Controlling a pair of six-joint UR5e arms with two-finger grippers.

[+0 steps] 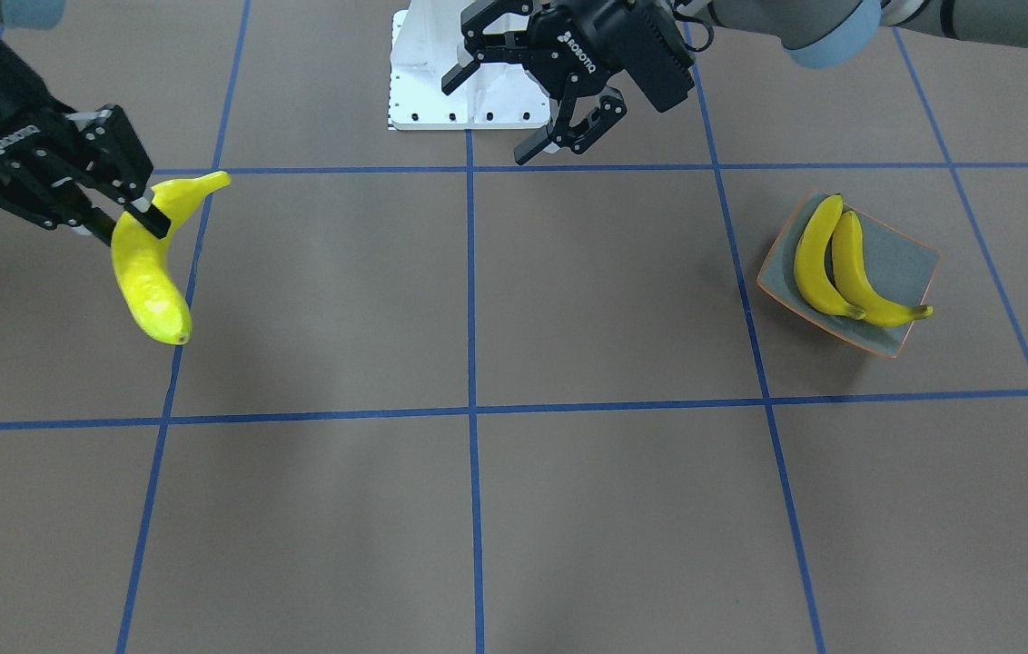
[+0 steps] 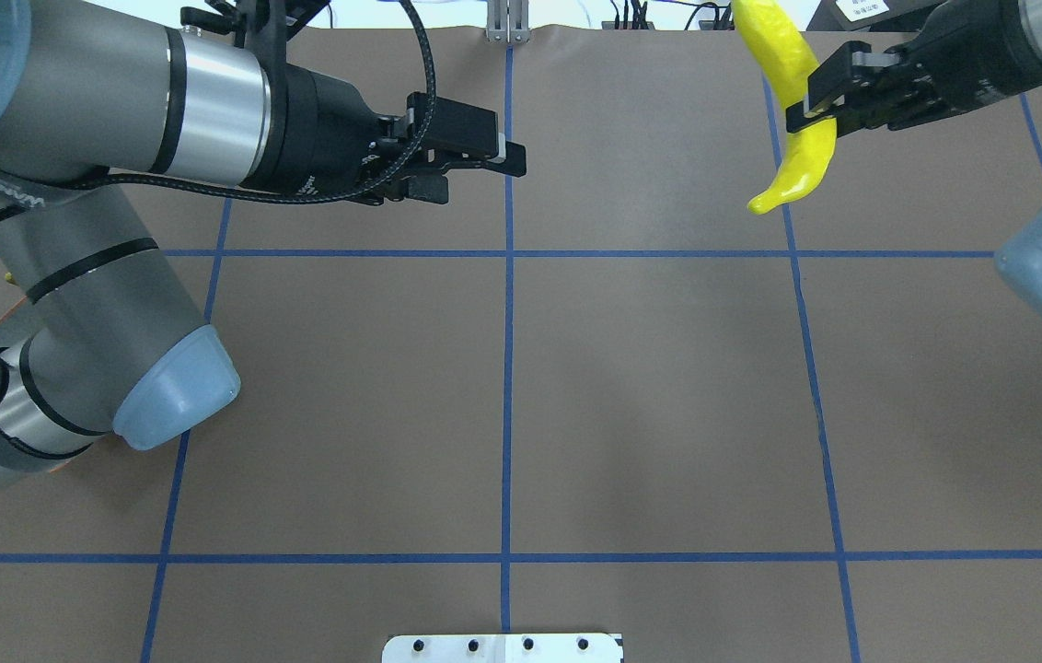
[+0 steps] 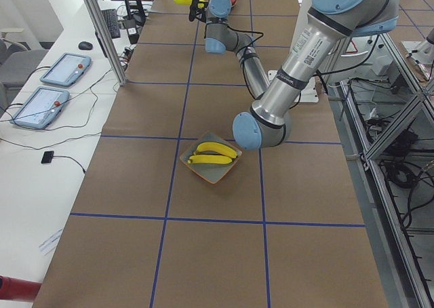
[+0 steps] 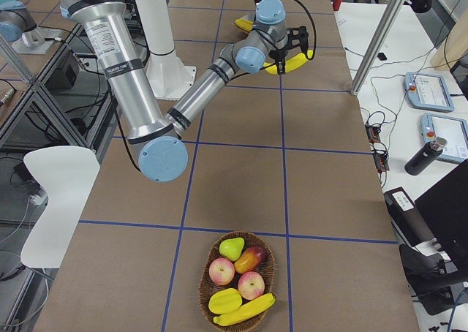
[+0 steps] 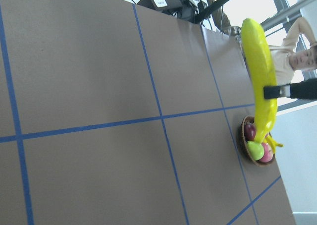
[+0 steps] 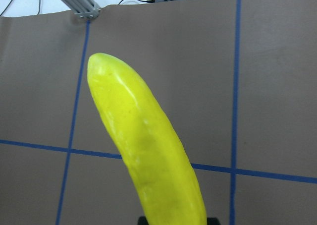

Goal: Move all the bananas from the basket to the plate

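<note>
Right claw (image 1: 134, 223) is gripping a bright yellow curved banana (image 1: 151, 291), black fingers pinching across it nearer the stem than the blunt end. The fruit is hanging in the air above the brown paper-covered table with blue tape lines (image 1: 568, 509). Its stem is pointing back past the claw toward the robot's side, and its thicker end is jutting forward beyond the fingers. In the right wrist view it is filling the middle of the frame, running straight out ahead of the claw.

Left claw (image 1: 484, 124) is hovering open, two black fingers spread wide with nothing between them. It is sitting well apart from the right claw, over the table's centre line.

A square shallow plate, glossy grey-green with a thin orange rim (image 1: 909, 263), is resting on the table forward of the left claw and out to that claw's own left, well apart from it. A first plated banana (image 1: 812, 259) and a second plated banana (image 1: 861, 272) are lying on it side by side, touching and curving the same way, dark tips pointing away from the left claw.

An oval woven brown basket (image 4: 269, 262) is standing well out beyond the right claw, at the table's right end. A fourth yellow banana (image 4: 245, 310) is lying in it along the near rim, beside reddish apples (image 4: 221, 271), a green pear (image 4: 232, 248) and a small yellow-green fruit (image 4: 225, 300).
</note>
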